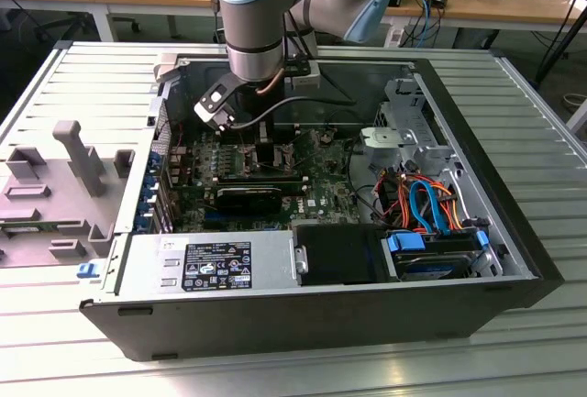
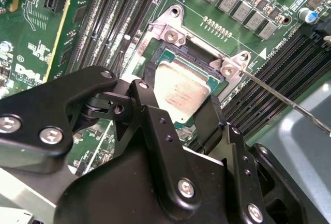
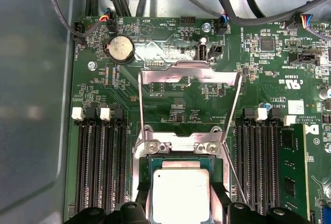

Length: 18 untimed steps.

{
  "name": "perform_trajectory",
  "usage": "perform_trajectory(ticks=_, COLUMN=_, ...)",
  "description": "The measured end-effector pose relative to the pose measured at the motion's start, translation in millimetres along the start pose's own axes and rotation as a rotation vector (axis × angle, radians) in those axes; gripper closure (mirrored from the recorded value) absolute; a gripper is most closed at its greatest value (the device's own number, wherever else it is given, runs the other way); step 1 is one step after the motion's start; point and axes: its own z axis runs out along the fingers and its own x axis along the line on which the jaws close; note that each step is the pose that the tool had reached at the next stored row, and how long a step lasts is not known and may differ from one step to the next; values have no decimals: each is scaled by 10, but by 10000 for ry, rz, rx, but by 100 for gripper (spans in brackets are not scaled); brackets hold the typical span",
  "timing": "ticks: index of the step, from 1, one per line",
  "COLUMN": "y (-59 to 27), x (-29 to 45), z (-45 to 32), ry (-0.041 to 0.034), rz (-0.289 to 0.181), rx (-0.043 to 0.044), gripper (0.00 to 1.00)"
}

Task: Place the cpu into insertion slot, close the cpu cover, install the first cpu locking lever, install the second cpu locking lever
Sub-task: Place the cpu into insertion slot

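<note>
Clearly open in the first wrist view: the cpu cover (image 3: 170,75).

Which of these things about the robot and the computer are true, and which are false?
1. The cpu cover stands flipped open. True.
2. The cpu lies on a table outside the computer. False: it sits at the insertion slot, with the gripper right at it.
3. A round silver battery sits on the green board. True.
4. The computer case is closed up. False: its side is open and the arm reaches inside.
</note>
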Motion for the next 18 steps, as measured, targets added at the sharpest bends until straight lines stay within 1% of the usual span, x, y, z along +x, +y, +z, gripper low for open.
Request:
perform_trajectory(ticks=6, y=-5, x=1, z=21, ry=-11, rz=120, rx=6, gripper=46)
perform_trajectory(ticks=16, y=-6, x=1, z=33, ry=-8, rz=125, rx=4, gripper=46)
perform_trajectory(ticks=17, y=-6, x=1, z=34, ry=-9, rz=124, rx=1, gripper=44)
perform_trajectory(ticks=18, y=-5, x=4, z=39, ry=9, rz=126, rx=-6, gripper=44)
